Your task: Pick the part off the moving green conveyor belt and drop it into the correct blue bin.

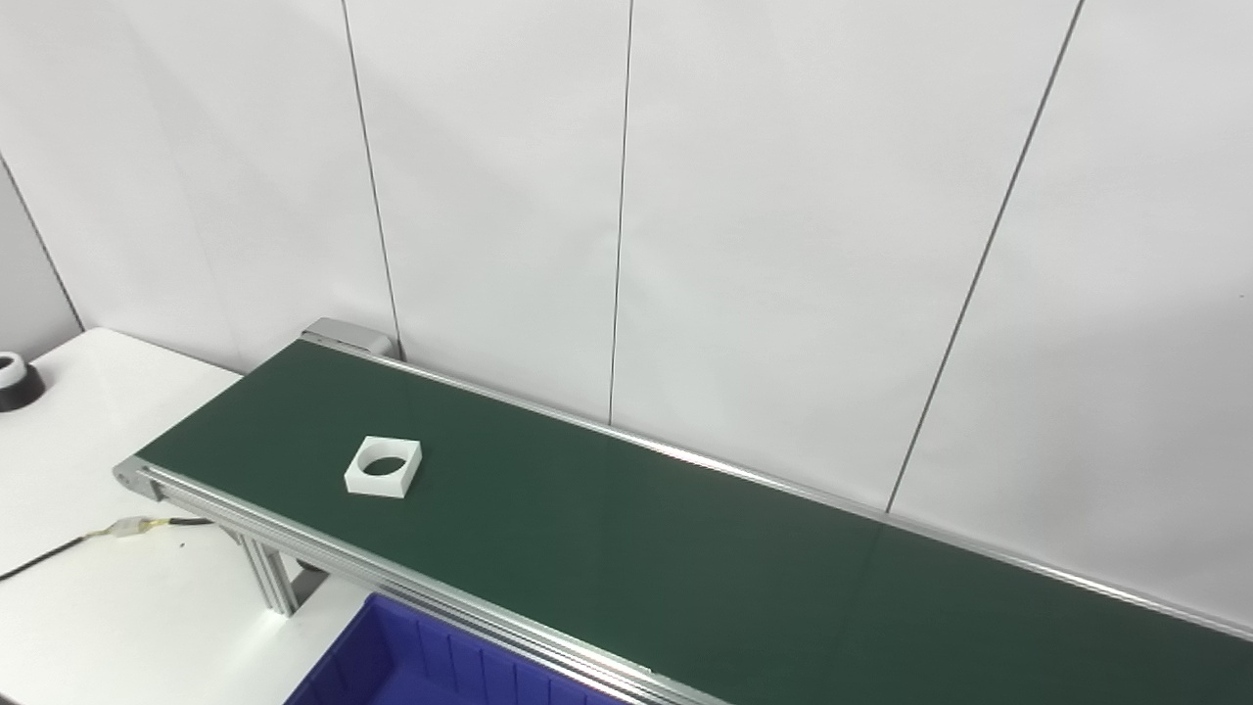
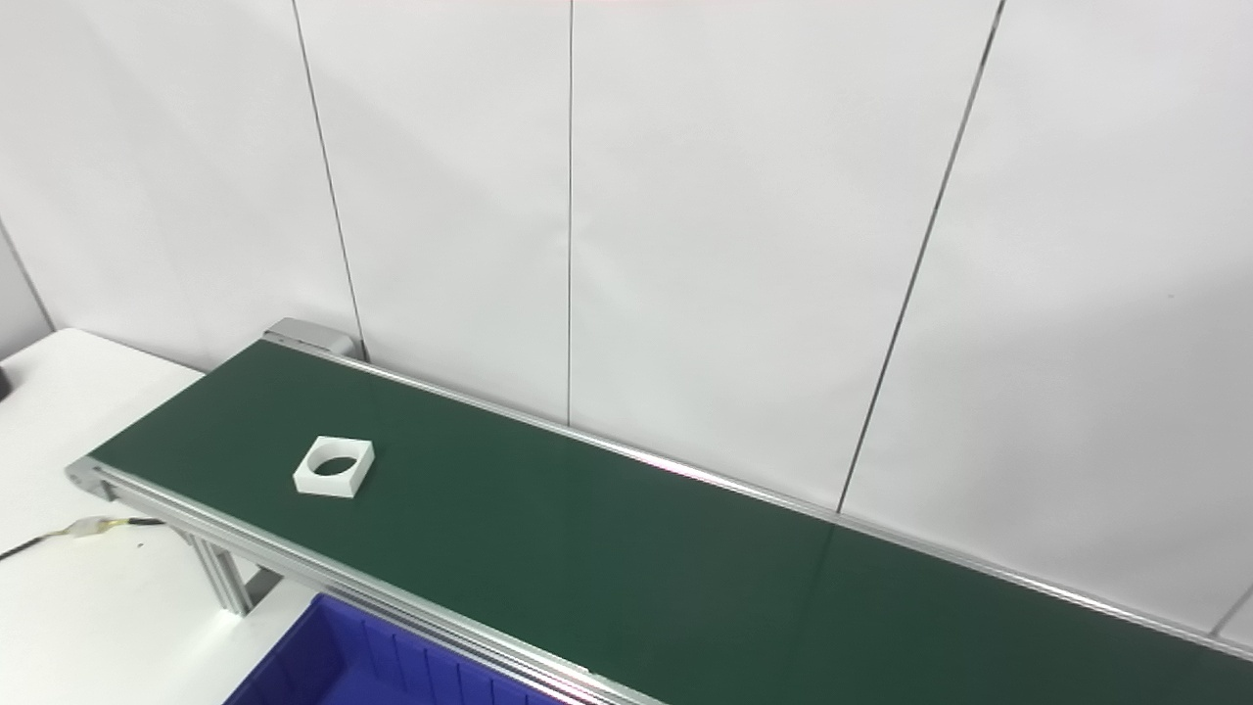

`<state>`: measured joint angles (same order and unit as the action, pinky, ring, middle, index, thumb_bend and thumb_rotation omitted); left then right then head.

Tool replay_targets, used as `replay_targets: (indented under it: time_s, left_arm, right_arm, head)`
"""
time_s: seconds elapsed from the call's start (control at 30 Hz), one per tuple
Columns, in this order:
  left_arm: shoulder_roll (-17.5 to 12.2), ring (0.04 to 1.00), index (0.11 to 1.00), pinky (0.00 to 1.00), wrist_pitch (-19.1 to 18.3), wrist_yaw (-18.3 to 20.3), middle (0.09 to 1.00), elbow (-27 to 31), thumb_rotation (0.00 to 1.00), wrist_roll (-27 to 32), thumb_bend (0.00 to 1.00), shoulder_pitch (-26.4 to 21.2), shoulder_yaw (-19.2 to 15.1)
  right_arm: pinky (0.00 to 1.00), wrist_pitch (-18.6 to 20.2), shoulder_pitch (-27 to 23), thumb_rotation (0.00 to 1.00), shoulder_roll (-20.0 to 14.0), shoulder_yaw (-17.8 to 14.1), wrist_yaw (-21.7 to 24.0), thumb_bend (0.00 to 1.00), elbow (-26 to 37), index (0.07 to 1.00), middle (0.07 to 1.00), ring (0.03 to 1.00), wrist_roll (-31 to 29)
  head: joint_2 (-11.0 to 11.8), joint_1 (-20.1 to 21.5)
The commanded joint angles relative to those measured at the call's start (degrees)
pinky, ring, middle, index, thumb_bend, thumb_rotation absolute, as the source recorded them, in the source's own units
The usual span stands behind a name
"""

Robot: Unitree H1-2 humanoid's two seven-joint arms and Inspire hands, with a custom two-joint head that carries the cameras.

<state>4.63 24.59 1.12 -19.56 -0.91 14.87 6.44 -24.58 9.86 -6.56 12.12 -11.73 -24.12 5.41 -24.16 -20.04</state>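
Hands are out of view; we judge the white square plastic part with round hole [image 1: 383, 466], near the green conveyor belt [image 1: 626, 548]'s left end, light, stiff; we'd pinch opposite outer walls.

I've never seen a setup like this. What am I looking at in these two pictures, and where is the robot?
Both pictures come from two cameras side by side on the robot's head, so they show one scene from slightly different spots. The long dark green strip is a conveyor belt running along a white panelled wall. On it, near its left end, lies one white square part with a round hole. Below the belt's near edge is a blue bin, only partly visible. The belt stands on a white table. Neither hand is in view, so nothing is held.
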Motion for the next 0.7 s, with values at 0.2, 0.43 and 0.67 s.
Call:
replay_targets:
  time_s: [0.2,0.43,0.67]
  left_arm:
    - [0.18,0.673,0.669,0.67,2.33,-1.07,0.684,1.95,0.00,-1.03,0.86,-0.37,0.67]
    - [-0.13,0.678,0.672,0.68,2.32,-1.24,0.687,2.22,0.00,-0.90,0.87,-0.20,1.04]
    - [-0.35,0.679,0.675,0.69,2.32,-2.97,0.689,2.03,0.00,-2.98,0.88,-0.29,1.37]
  right_arm:
    - [0.70,-2.34,-0.66,0.00,0.11,-0.38,-0.02,0.56,0.92,0.881,0.842,0.780,-0.54]
    - [0.69,-2.34,-0.39,0.00,-0.16,-0.03,-1.33,0.55,1.58,0.878,0.840,0.771,1.02]
    - [0.70,-2.34,-0.58,0.00,0.04,-0.29,-0.59,0.55,1.33,0.872,0.834,0.770,-0.42]
  head:
    - [-0.65,0.32]
    - [-1.51,1.18]
    - [-1.62,1.34]
